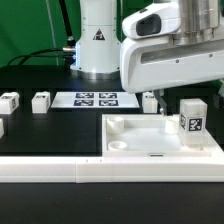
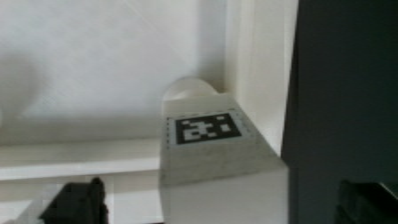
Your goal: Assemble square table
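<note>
**Robotics laboratory test bench**

A white robot arm (image 1: 95, 40), with a triangular warning label on its base, stands at the back of a matte black surface (image 1: 50, 125). In front of it lies the marker board (image 1: 97, 99), printed with four black-white tags. Small white blocks (image 1: 41, 100) on the surface carry similar tags. A long white rail (image 1: 60, 170) borders the near edge, and the backdrop is green.

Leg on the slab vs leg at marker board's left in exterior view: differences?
The leg on the slab stands on the square table; the other leg, beside the marker board, rests on the black board. The first looks taller, the second squat. Both white, tagged.
</note>
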Controlling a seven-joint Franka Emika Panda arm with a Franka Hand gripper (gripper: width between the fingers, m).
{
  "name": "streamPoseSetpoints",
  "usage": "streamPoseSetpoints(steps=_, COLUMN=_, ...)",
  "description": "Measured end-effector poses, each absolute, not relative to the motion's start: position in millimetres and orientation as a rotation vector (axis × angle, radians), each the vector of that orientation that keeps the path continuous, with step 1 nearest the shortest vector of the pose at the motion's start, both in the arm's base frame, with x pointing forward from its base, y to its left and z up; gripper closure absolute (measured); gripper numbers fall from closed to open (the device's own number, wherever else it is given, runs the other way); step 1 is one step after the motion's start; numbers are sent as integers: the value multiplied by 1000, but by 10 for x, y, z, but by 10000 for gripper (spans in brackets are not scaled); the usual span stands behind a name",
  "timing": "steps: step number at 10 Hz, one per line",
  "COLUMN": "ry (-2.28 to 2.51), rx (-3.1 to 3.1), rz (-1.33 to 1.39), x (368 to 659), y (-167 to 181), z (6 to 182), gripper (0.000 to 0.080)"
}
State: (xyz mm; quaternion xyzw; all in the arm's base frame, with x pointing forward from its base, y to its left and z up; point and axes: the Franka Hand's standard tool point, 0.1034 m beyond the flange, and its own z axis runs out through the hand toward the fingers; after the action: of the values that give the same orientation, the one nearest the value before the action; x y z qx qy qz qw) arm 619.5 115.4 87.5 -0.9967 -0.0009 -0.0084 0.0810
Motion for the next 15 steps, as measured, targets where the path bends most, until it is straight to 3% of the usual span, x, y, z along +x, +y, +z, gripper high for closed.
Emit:
streamPoseSetpoints(steps=1, ry=-3, rx=-2979, rz=-25, x=6195, y=1154, z=875, gripper=275)
streamPoseSetpoints(steps=2, ry=-3, rx=-2979, rz=-25, x=6194, y=1155, z=874, gripper=275)
streamPoseSetpoints(steps=3, ry=-3, rx=-2979, rz=-24, x=6192, y=1154, z=872, gripper=418)
streamPoseSetpoints(steps=4, ry=-2, rx=-2980, rz=-25, x=6194, y=1146, z=873, gripper=505)
streamPoseSetpoints(steps=8, ry=132, rx=-2976, rz=-15, x=6196, y=1141, z=874, gripper=505)
streamPoseSetpoints(steps=15, ry=1126, rx=-2766, rz=0, x=6178, y=1159, z=862, gripper=504)
